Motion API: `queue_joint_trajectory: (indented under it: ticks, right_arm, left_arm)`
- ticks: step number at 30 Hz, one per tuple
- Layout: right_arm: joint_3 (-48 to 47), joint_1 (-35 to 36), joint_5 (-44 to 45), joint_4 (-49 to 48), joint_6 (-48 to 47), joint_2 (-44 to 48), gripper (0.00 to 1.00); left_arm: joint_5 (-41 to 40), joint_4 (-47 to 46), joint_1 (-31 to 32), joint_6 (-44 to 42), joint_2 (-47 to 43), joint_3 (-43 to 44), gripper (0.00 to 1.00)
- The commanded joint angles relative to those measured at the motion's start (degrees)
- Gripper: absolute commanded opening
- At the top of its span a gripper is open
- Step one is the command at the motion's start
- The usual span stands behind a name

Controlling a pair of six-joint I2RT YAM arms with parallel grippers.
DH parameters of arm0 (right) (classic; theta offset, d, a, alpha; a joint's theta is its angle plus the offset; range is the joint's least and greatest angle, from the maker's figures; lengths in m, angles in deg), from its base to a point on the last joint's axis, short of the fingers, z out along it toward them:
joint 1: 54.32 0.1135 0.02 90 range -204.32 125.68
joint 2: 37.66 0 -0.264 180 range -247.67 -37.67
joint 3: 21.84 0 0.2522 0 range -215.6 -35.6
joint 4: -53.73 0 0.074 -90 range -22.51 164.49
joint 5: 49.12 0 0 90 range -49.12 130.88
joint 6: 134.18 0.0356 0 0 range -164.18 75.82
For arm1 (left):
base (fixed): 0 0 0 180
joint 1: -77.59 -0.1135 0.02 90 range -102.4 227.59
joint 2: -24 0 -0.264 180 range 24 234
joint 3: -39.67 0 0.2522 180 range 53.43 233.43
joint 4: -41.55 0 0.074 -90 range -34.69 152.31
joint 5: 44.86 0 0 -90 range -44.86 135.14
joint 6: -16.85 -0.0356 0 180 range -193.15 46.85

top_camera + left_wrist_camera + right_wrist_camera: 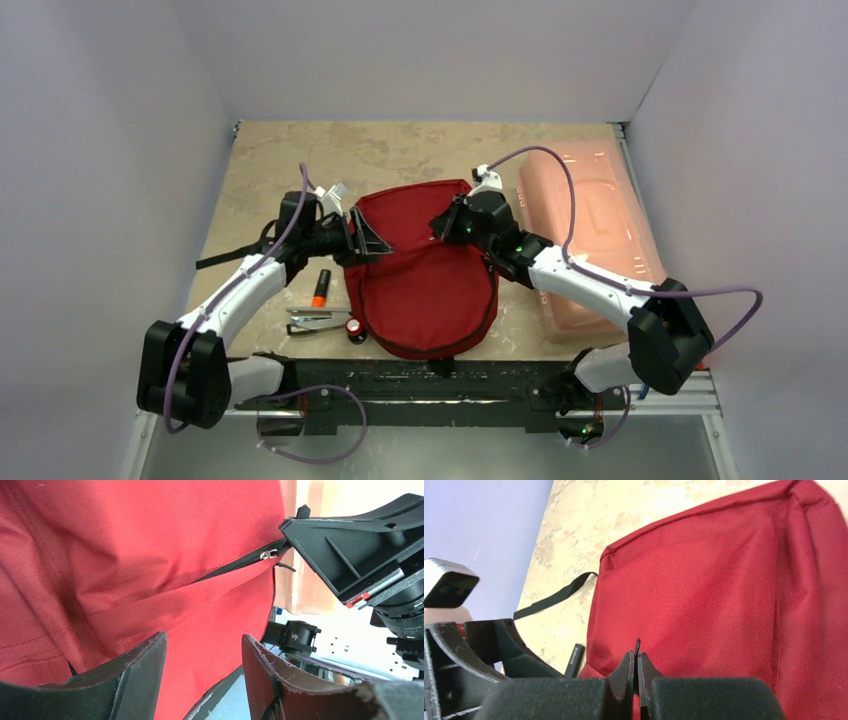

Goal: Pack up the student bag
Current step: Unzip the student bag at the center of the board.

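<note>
Pinching student bag [724,590] zipper pull [637,643]; right gripper [637,667].

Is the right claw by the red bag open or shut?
Shut. The right claw pinches a thin black tab, with no gap showing, over the student bag.

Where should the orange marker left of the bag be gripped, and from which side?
Mid-barrel, from straight above: the marker lies flat on the table, its length pointing away from the arms, so close across its narrow width.
</note>
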Motion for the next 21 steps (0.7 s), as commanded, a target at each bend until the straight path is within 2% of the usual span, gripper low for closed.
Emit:
queue_joint_trajectory:
  ticks: [1,5,8,10,13,16,18,21]
  right_arm:
    - [0.06,0.23,3.65,0.71,-3.64,4.05,0.0]
    - [-1.39,0.23,5.18,2.1,-6.34,1.69,0.0]
    - [-1.67,0.28,5.15,1.56,-6.67,0.01,0.0]
    - [-2.19,0.76,5.06,1.23,-6.83,-1.12,0.0]
    - [-3.95,3.52,7.15,0.98,-6.88,-3.1,0.0]
    - [-7.97,8.63,7.86,-0.09,-5.58,-7.64,0.0]
    - [-11.0,12.11,4.76,-3.44,-3.92,-13.43,0.0]
    - [-13.99,13.89,-8.18,-12.96,-1.69,-20.58,0.0]
  left_arm:
    - [-5.93,5.41,-2.51,-2.19,-5.03,2.88,0.56]
    - [-7.61,0.56,-7.67,3.65,-2.72,0.55,0.53]
    - [-4.64,-5.48,-9.93,9.19,5.9,0.12,0.46]
    - [-0.02,-13.53,-10.32,14.11,12.74,-0.51,0.41]
    - [1.82,-16.35,-9.82,16.45,17.77,0.62,0.39]
    - [2.11,-15.51,-9.62,15.17,19.82,1.8,0.38]
    - [4.98,-16.02,-9.58,14.72,21.5,2.85,0.36]
    - [6.43,-18.68,-9.45,15.3,20.88,1.06,0.35]
